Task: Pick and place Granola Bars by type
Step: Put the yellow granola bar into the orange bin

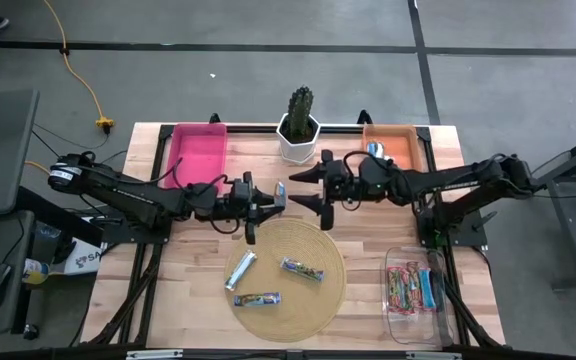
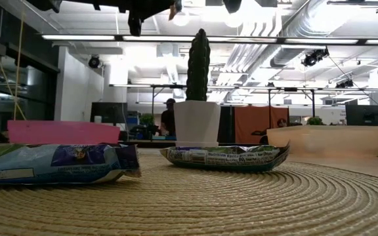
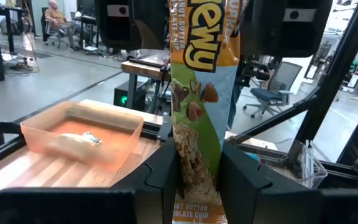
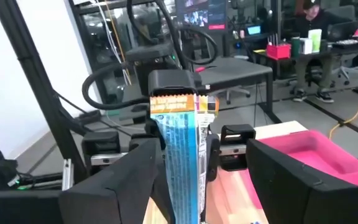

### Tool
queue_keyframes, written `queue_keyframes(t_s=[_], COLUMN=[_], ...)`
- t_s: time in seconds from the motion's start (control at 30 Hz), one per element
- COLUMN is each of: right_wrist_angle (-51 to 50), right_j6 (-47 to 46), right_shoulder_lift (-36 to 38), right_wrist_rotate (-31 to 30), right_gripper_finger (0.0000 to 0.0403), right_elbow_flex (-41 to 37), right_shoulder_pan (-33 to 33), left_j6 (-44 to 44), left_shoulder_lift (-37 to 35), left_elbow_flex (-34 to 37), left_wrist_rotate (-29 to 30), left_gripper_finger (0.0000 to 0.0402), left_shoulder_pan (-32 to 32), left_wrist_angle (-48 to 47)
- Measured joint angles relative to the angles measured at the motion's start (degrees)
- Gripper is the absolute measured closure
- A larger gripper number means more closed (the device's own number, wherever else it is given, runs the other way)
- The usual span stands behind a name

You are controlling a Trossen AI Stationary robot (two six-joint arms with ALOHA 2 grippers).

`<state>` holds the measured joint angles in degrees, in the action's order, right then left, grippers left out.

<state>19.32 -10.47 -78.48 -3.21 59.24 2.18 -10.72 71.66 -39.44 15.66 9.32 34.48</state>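
Bar: a green-and-orange chewy granola bar (image 3: 194,118), held upright above the surface between both arms.
Left gripper (image 1: 268,203): fingers clamped on it.
Right gripper (image 1: 306,186): fingers spread wide either side, not gripping.

Held bar (image 3: 196,112) reads "ewy"; mat bar (image 2: 225,156) reads "Nutrition Facts".

My high camera looks straight down on the whole table, the cactus pot (image 1: 299,139) at its far edge. My low camera sits at mat level, close to the woven mat (image 2: 241,203), facing that same cactus pot (image 2: 197,122) and the room behind. My left wrist camera looks past the pot's side toward the orange bin (image 3: 82,134); my right wrist camera faces opposite, toward the pink bin (image 4: 309,152).
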Motion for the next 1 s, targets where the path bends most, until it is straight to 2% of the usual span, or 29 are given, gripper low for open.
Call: queue_keyframes(t_s=[0.73,1.0], right_wrist_angle=[12.7,12.5], right_j6=[-2.6,-1.5], right_shoulder_lift=[-7.2,-11.0], right_wrist_rotate=[3.4,5.9], right_gripper_finger=[0.0169,0.0169], right_elbow_flex=[0.0,4.8], right_shoulder_pan=[-0.3,-0.3], left_j6=[0.0,0.0], left_shoulder_lift=[0.0,0.0], left_elbow_flex=[0.0,0.0], left_wrist_rotate=[0.0,0.0], left_gripper_finger=[0.0308,0.0308], left_shoulder_pan=[0.0,0.0], left_wrist_angle=[0.1,0.0])
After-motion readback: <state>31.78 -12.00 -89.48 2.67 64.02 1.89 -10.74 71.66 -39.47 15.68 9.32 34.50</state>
